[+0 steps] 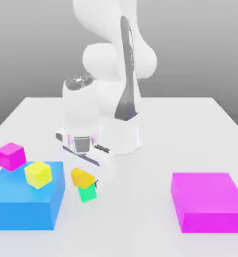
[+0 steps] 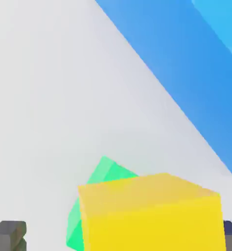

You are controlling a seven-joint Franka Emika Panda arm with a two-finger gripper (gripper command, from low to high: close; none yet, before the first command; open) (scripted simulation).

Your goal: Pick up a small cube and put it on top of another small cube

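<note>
1. Gripper, exterior view: released, its fingers spread around the golden cube, which sits tilted over the green cube, overlapping its upper part.
2. Exterior view, left: the blue block on the pale surface, with the magenta cube and the lemon-yellow cube at its top.
3. Exterior view, right: the magenta block, well apart from the two cubes at the gripper.
4. Hand view: golden cube between the parted fingertips, a gap showing on one side; green cube partly hidden behind it, turned at a different angle; blue block nearby.
</note>
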